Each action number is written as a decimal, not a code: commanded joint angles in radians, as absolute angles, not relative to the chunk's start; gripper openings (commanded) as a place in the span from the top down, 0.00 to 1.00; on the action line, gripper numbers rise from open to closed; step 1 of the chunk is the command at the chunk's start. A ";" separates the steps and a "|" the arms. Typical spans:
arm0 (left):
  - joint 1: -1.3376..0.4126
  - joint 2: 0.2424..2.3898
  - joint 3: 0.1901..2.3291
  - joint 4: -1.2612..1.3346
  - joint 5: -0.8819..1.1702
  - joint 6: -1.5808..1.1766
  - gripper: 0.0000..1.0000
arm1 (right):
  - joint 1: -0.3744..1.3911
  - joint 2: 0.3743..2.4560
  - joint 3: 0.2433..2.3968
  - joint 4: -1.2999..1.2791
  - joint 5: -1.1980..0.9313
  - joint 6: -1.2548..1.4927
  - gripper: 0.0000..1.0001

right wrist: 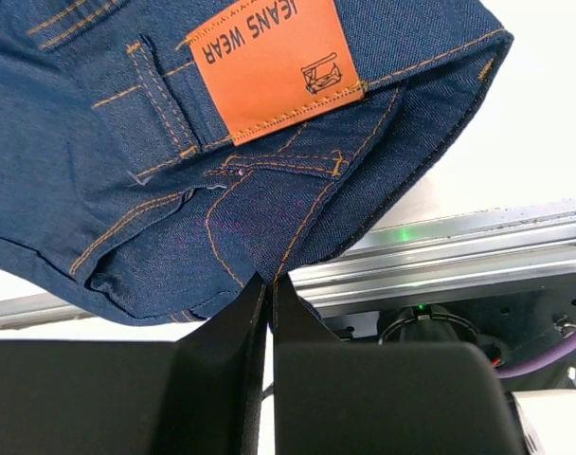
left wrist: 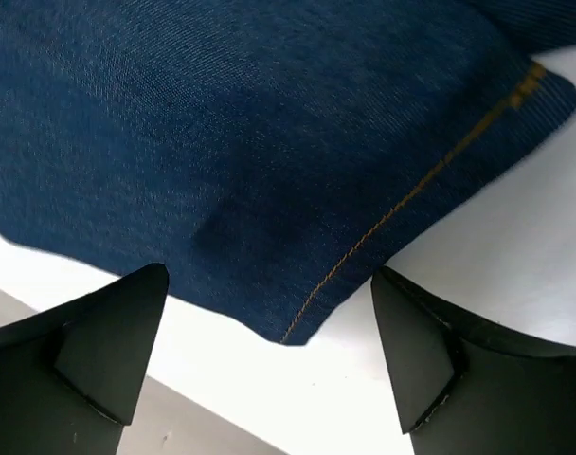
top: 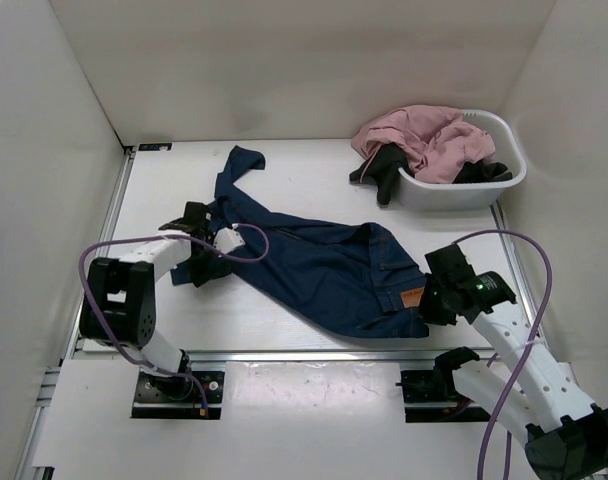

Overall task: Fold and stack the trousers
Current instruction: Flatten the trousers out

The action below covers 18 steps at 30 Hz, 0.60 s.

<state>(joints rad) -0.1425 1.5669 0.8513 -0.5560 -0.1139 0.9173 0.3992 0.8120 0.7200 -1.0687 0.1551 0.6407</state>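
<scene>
The trousers (top: pixel 324 262) lie spread on the table (top: pixel 174 180), slanting from far left to near right. The right pincer (right wrist: pixel 267 294) is closed on the waistband's near edge. Its fingers are pressed together on the denim just below the orange patch (right wrist: pixel 269 66), and the table's metal rail (right wrist: pixel 477 261) shows close beside them. The left pincer (left wrist: pixel 269 351) stands wide open. A stitched corner of one leg lies between its fingers (left wrist: pixel 108 351), apart from both, with white tabletop showing on either side of that corner. Far beyond the right pincer, against the back wall, a white basket (top: pixel 512 172) holds a pink garment (top: pixel 424 135), and a black garment (top: pixel 379 172) hangs over its rim.
</scene>
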 commanded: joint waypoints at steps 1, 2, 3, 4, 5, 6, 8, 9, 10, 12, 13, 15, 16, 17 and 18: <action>-0.141 1.681 0.842 -0.495 -0.143 0.884 0.00 | 0.397 0.787 0.716 -1.058 0.173 0.670 1.00; -0.141 1.695 0.842 -0.495 -0.131 0.867 0.00 | 0.397 0.778 0.716 -1.069 0.184 0.679 1.00; -0.141 1.713 0.853 -0.495 -0.120 0.855 0.05 | 0.397 0.778 0.727 -1.080 0.207 0.680 1.00; -0.141 1.713 0.862 -0.511 -0.108 0.832 0.44 | 0.397 0.767 0.736 -1.080 0.207 0.680 1.00; -0.141 1.724 0.871 -0.538 -0.086 0.819 0.62 | 0.397 0.767 0.736 -1.080 0.218 0.689 1.00; -0.132 1.724 0.891 -0.558 -0.077 0.809 0.83 | 0.397 0.767 0.736 -1.080 0.218 0.689 1.00; -0.121 1.724 0.919 -0.609 -0.063 0.798 0.86 | 0.397 0.767 0.745 -1.089 0.233 0.689 1.00; -0.095 1.724 0.937 -0.645 -0.037 0.789 0.86 | 0.397 0.767 0.746 -1.098 0.242 0.678 1.00; -0.075 1.704 0.996 -0.734 -0.017 0.775 0.86 | 0.397 0.776 0.758 -1.124 0.271 0.678 1.00; -0.013 1.677 1.089 -0.852 0.053 0.764 0.86 | 0.397 0.790 0.758 -1.149 0.296 0.669 1.00; 0.073 1.668 1.220 -0.918 0.165 0.764 0.86 | 0.397 0.801 0.767 -1.149 0.296 0.669 1.00; 0.162 1.667 1.368 -1.113 0.286 0.773 0.86 | 0.397 0.813 0.778 -1.158 0.319 0.681 1.00; 0.243 1.667 1.516 -1.173 0.307 0.784 0.86 | 0.397 0.813 0.778 -1.158 0.334 0.692 1.00; 0.280 1.705 1.584 -1.272 0.316 0.784 0.86 | 0.397 0.839 0.805 -1.167 0.348 0.692 1.00; 0.311 1.726 1.645 -1.314 0.316 0.784 0.86 | 0.397 0.851 0.819 -1.167 0.363 0.704 1.00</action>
<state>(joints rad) 0.1890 1.7378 1.4418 -1.0386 0.1623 0.7910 0.3992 0.8234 0.7414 -1.1370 0.2756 0.6788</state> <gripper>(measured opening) 0.164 0.009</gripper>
